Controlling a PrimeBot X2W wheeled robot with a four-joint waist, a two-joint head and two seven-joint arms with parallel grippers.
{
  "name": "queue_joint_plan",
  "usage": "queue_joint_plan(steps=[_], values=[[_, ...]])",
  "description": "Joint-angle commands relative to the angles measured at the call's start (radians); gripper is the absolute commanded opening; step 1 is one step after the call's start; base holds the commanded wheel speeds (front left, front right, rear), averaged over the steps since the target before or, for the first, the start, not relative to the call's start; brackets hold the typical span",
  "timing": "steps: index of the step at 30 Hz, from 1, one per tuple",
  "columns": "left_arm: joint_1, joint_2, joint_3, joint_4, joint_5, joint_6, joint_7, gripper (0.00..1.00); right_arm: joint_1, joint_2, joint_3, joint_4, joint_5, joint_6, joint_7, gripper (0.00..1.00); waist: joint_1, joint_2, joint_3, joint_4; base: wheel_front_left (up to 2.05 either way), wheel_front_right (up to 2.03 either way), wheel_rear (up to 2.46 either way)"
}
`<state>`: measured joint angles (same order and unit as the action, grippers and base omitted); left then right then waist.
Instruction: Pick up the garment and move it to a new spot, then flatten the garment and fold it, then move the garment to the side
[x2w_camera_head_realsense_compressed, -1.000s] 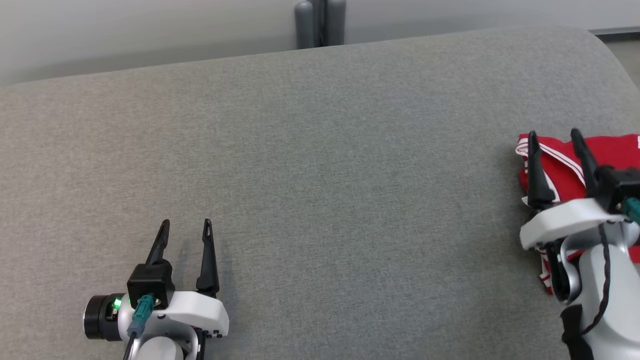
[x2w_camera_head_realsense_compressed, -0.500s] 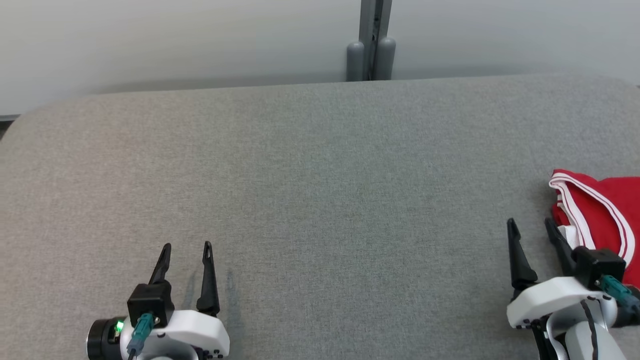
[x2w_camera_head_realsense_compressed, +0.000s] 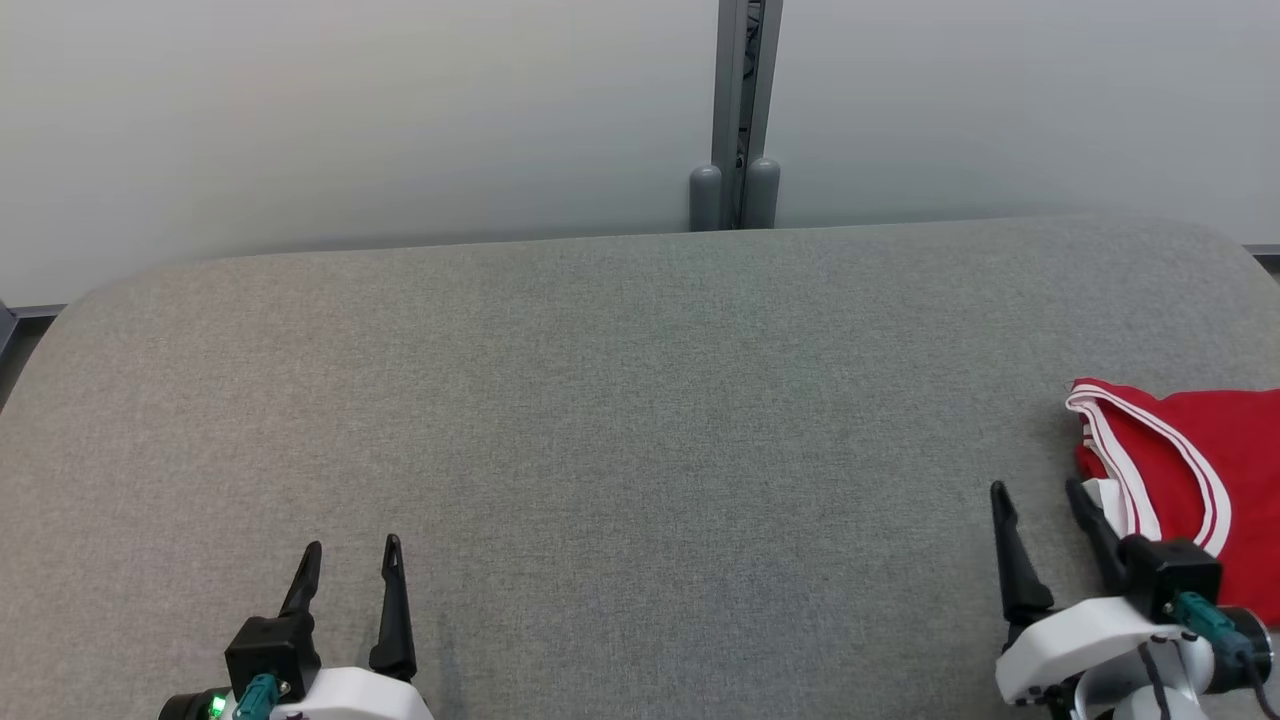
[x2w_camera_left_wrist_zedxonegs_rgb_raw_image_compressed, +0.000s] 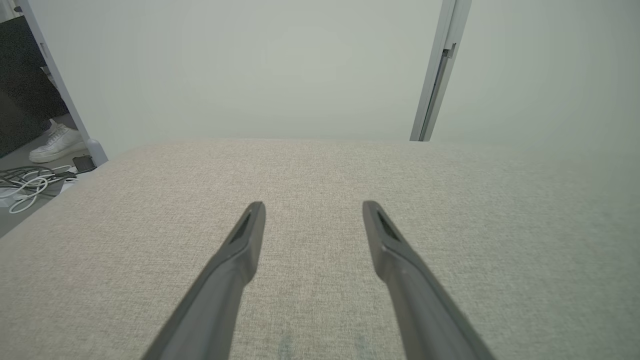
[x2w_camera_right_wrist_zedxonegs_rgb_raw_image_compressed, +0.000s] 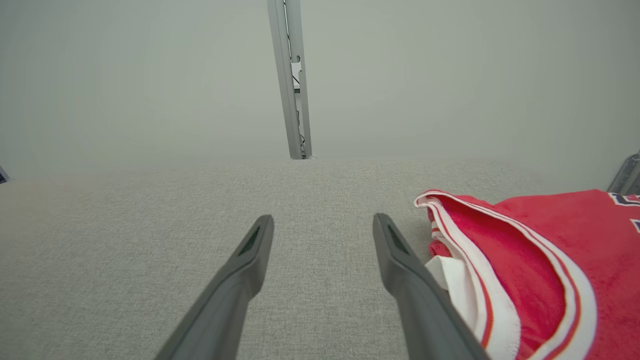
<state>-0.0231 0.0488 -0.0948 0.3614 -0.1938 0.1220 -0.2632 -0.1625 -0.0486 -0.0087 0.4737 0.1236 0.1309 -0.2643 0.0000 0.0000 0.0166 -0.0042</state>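
Observation:
The garment (x2w_camera_head_realsense_compressed: 1195, 470) lies folded at the right edge of the grey padded surface (x2w_camera_head_realsense_compressed: 640, 420). It is red with red-and-white stripe trim, and a white layer peeks out at its near left corner. In the right wrist view the garment (x2w_camera_right_wrist_zedxonegs_rgb_raw_image_compressed: 530, 245) fills the lower right, with a bit of dark print at the frame's edge. My right gripper (x2w_camera_head_realsense_compressed: 1036, 487) is open just left of the garment, its right finger close beside the white layer (x2w_camera_right_wrist_zedxonegs_rgb_raw_image_compressed: 452, 280); its fingertips (x2w_camera_right_wrist_zedxonegs_rgb_raw_image_compressed: 323, 217) enclose only bare surface. My left gripper (x2w_camera_head_realsense_compressed: 352, 545) is open and empty at the lower left, also over bare surface (x2w_camera_left_wrist_zedxonegs_rgb_raw_image_compressed: 314, 205).
A pale wall with a grey upright post (x2w_camera_head_realsense_compressed: 738, 110) stands behind the far edge. In the left wrist view, past the left edge, lie white cables (x2w_camera_left_wrist_zedxonegs_rgb_raw_image_compressed: 25, 182) on the floor and a person's white shoe (x2w_camera_left_wrist_zedxonegs_rgb_raw_image_compressed: 57, 145).
The head camera has tilted up, showing more wall. My right gripper has drawn back from over the garment to its left side. The left gripper sits lower in view.

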Motion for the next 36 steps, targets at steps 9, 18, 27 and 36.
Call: queue_joint_plan(steps=[9, 18, 27, 36], values=[[0.018, 0.004, 0.005, -0.006, 0.001, -0.017, -0.001, 1.0, 0.025, -0.006, 0.034, -0.005, 0.034, 0.0, 0.001, 1.0, 0.0, 0.0, -0.004, 0.003, 0.0, 0.0, 0.0], [0.019, 0.004, -0.001, -0.002, -0.005, -0.013, -0.001, 1.0, 0.025, -0.006, 0.054, 0.008, 0.047, 0.0, 0.001, 1.0, 0.0, 0.0, -0.002, 0.004, 0.0, 0.0, 0.0], [0.003, 0.005, 0.0, 0.004, -0.005, -0.013, -0.001, 1.0, 0.012, 0.0, 0.077, 0.017, 0.051, 0.0, 0.001, 1.0, 0.0, 0.0, 0.012, -0.115, 0.0, 0.0, 0.0], [0.021, -0.013, -0.004, 0.037, -0.046, -0.034, 0.011, 0.0, 0.042, 0.003, 0.075, 0.042, 0.064, -0.001, 0.007, 0.0, 0.0, 0.0, 0.007, -0.089, 0.0, 0.0, 0.0]])
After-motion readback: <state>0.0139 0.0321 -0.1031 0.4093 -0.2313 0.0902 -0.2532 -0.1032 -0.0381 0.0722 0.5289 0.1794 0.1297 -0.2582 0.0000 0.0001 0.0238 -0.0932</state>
